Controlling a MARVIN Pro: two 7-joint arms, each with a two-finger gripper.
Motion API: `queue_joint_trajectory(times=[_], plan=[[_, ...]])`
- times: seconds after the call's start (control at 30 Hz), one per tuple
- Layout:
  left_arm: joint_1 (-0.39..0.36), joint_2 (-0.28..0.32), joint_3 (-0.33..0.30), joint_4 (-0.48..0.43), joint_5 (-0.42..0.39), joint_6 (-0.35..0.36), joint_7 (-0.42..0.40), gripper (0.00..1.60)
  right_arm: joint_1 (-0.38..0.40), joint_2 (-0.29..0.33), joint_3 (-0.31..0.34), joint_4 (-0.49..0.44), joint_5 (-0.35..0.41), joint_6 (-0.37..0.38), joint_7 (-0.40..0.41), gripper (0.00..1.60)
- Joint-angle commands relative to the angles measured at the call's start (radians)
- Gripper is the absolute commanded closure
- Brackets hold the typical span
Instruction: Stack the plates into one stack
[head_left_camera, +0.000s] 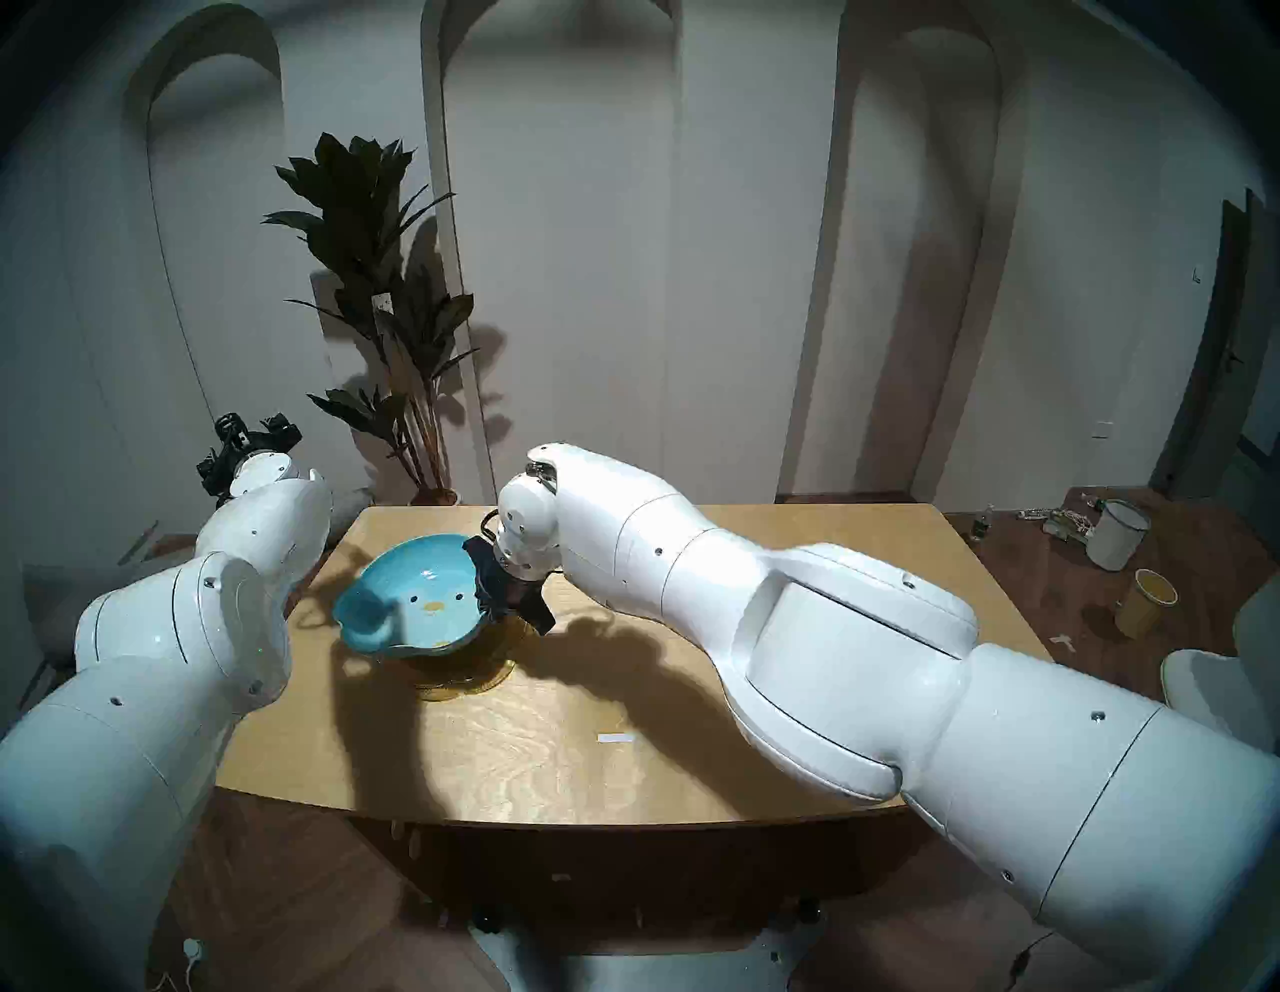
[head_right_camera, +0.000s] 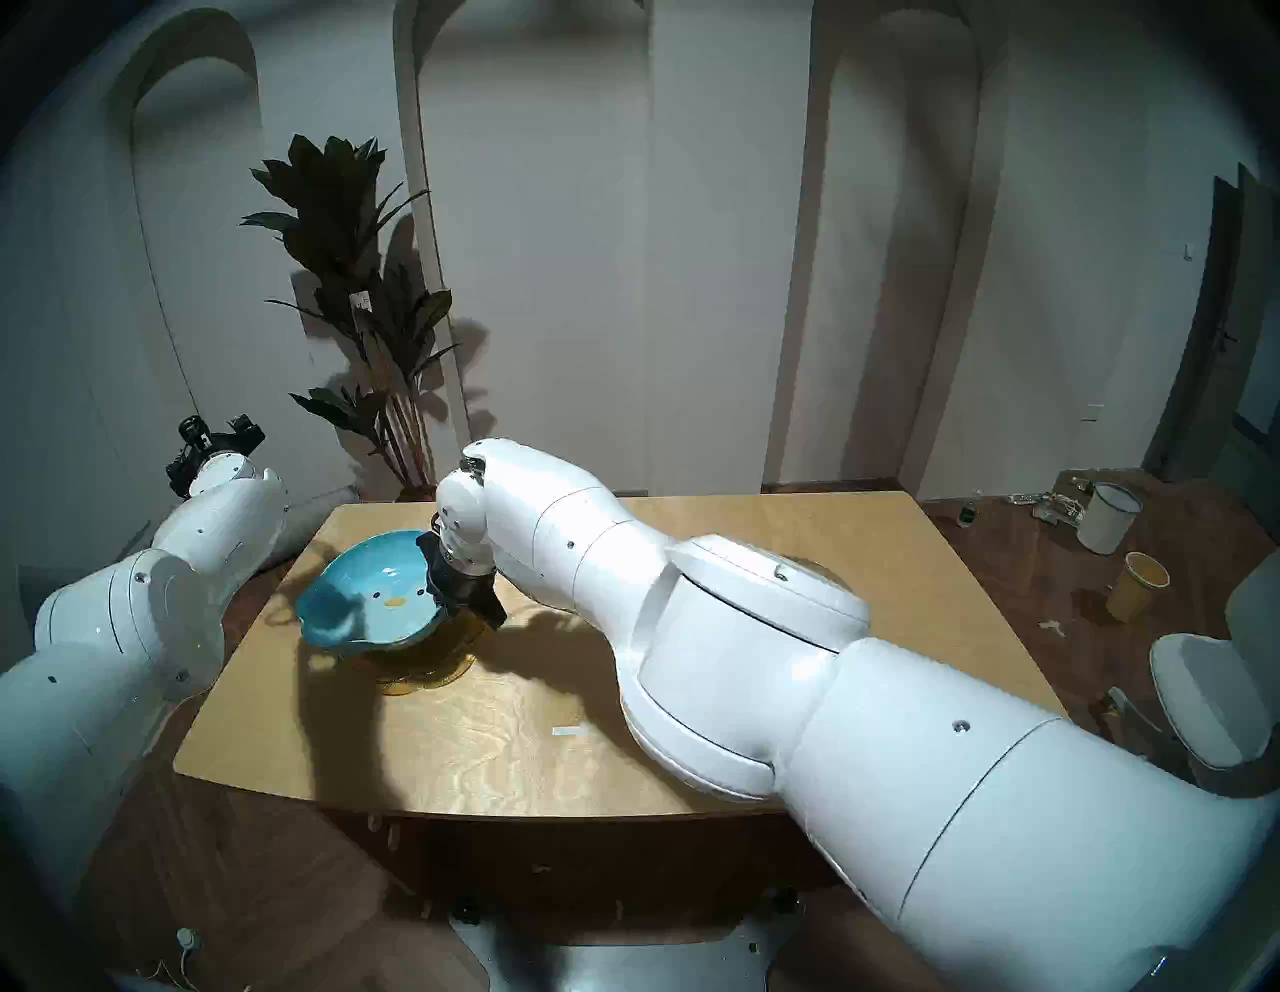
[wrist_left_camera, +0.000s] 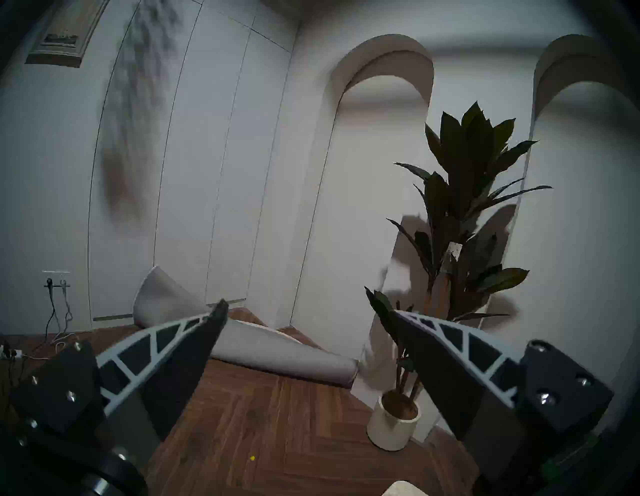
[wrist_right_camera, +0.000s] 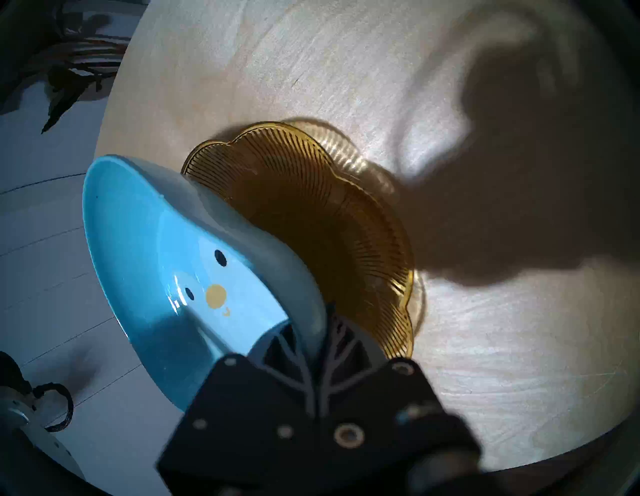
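White arched walls back the wooden counter (head_left_camera: 623, 762) in the head views, where the right end effector (head_left_camera: 509, 599) holds the blue penguin plate (head_left_camera: 409, 603) tilted over the amber glass plate (head_left_camera: 464, 682). Left wrist: the left end effector (wrist_left_camera: 308, 311) gapes empty toward a potted plant (wrist_left_camera: 460, 214). Right wrist: fingers (wrist_right_camera: 341, 350) clamp the blue plate's rim.

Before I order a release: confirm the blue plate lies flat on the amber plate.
No, the blue plate is tilted steeply, its rim pinched in the right gripper, above the amber plate.
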Motion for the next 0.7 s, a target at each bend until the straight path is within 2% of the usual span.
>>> queue_joint_trajectory(times=[0.0,0.67], plan=[[-0.037,0.009,0.004,-0.013,0.005,-0.014,0.005,0.00,0.005,-0.017,0.010,0.003,0.008,0.010,0.019,1.60],[-0.046,0.006,0.010,-0.011,0.009,-0.022,0.013,0.00,-0.001,-0.008,0.024,0.034,0.021,0.030,0.024,1.60]])
